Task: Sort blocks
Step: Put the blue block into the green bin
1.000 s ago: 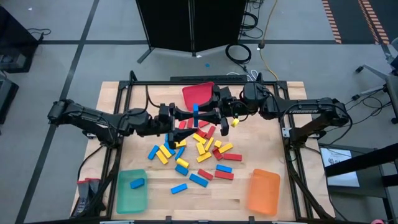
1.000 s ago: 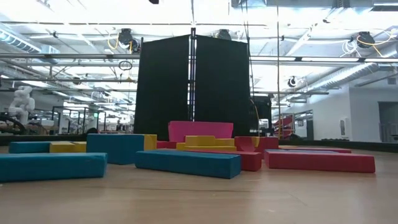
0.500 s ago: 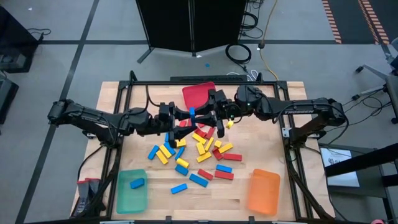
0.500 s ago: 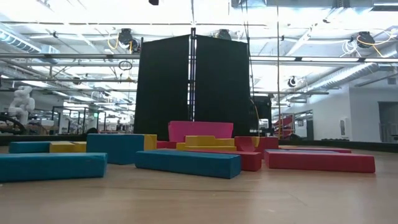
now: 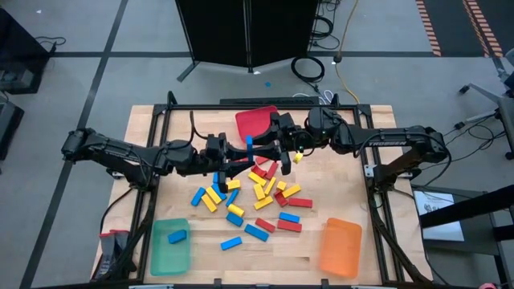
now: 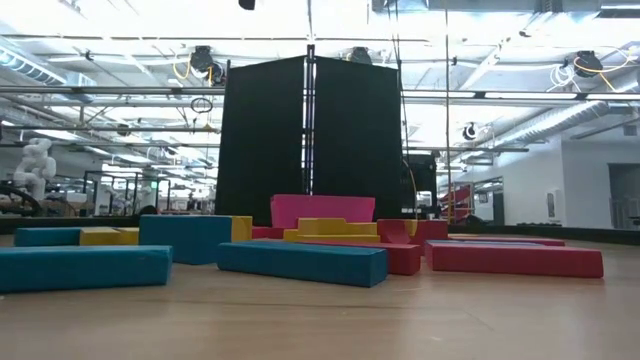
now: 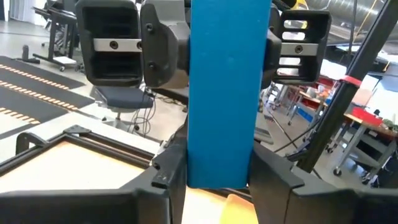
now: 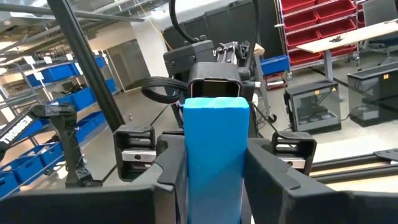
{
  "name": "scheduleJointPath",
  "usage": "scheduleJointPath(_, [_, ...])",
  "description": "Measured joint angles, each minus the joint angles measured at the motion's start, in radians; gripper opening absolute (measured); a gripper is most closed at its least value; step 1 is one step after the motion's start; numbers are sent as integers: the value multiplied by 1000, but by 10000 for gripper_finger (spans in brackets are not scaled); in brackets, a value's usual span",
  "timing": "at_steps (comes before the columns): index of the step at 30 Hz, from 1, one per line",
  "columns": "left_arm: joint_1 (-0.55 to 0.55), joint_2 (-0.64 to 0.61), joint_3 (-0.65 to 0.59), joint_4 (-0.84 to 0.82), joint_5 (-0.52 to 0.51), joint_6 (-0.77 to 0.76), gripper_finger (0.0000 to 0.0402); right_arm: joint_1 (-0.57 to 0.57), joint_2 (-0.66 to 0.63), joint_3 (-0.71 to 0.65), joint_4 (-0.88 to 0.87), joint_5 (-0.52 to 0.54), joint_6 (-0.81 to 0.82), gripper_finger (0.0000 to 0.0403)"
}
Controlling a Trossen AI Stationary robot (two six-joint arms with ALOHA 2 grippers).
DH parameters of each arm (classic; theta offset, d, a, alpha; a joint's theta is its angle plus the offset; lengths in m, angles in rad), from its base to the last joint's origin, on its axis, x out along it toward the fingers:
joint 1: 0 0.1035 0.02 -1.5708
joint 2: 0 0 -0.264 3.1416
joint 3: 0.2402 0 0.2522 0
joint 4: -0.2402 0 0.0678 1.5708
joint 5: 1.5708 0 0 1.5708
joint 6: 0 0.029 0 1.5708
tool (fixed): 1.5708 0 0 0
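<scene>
Blue upright block (image 5: 250, 147) is clamped by both left gripper (image 5: 241, 151) and right gripper (image 5: 259, 148).

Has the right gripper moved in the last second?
No. In the high view the right gripper has stayed by the left arm, overlapping the red bin, and meets the blue block.

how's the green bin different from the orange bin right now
The green bin sits at the table's near left corner; the orange bin sits at the near right. The green bin holds one blue block; the orange bin shows no blocks inside. One is green, the other orange. Both are similar-sized rounded rectangular trays resting flat on the wooden table.
</scene>
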Motion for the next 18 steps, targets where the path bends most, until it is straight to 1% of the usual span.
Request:
scheduleJointPath(9, [0, 0, 0, 0, 0, -3, 133, 0, -3, 0, 2, -17, -8, 106])
scheduleJointPath(10, [0, 0, 0, 1, -1, -3, 133, 0, -6, 0, 1, -17, -15, 123])
scheduleJointPath(11, [0, 0, 0, 3, 0, -6, 133, 0, -10, 0, -2, -18, -23, 148])
scheduleJointPath(15, [1, 0, 0, 4, -7, -19, 133, -11, -30, 0, -32, -34, -11, 280])
scheduleJointPath(17, [1, 0, 0, 2, -10, -19, 133, -13, -35, 0, -49, -32, -8, 333])
scheduleJointPath(18, [1, 0, 0, 2, -10, -19, 133, -13, -37, 0, -55, -27, -4, 353])
